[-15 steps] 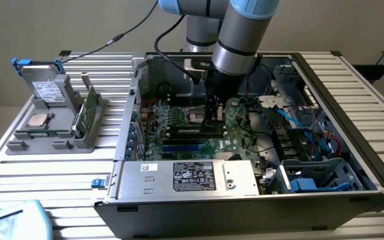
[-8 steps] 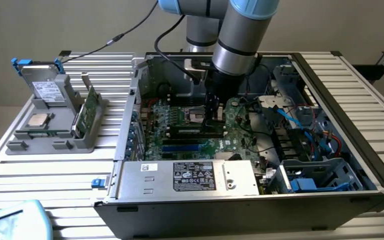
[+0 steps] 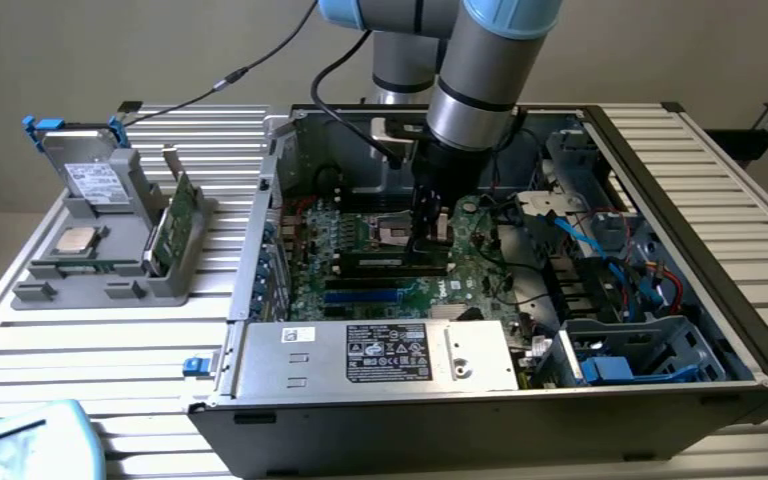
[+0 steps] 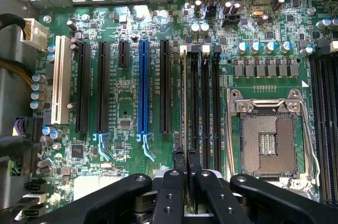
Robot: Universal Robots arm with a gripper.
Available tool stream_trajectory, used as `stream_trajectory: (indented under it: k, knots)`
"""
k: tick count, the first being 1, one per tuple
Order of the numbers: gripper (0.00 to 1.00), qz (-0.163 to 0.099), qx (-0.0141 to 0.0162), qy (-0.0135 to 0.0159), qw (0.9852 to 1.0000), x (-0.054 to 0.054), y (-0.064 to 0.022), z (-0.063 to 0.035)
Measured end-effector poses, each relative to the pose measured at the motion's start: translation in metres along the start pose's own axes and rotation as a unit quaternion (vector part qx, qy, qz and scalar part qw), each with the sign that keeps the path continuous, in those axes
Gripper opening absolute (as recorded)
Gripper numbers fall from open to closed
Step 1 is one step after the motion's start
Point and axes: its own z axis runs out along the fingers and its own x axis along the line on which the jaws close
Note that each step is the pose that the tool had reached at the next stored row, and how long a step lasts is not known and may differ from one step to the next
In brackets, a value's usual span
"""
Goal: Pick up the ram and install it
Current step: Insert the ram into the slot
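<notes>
The gripper (image 3: 424, 238) reaches down into the open computer case (image 3: 704, 300), mid-scene. Its jaws are nearly closed, pinching the ram (image 4: 182, 102) edge-on at the memory slots (image 4: 205, 102) beside the CPU socket (image 4: 266, 142). The ram is possibly already partly seated.

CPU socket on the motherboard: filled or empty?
Empty: the CPU socket shows its bare contact grid, with no chip seated.

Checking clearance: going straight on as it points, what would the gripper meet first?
The gripper would likely meet the memory slots on the motherboard; its ram touches first, depth unclear.
</notes>
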Motion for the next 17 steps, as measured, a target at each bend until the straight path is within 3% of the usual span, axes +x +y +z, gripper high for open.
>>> stream_trajectory:
  k: [17]
  knots:
    - [0.13,0.001,-0.0001,0.0029,1.0,-0.0003,0.0015,0.0011]
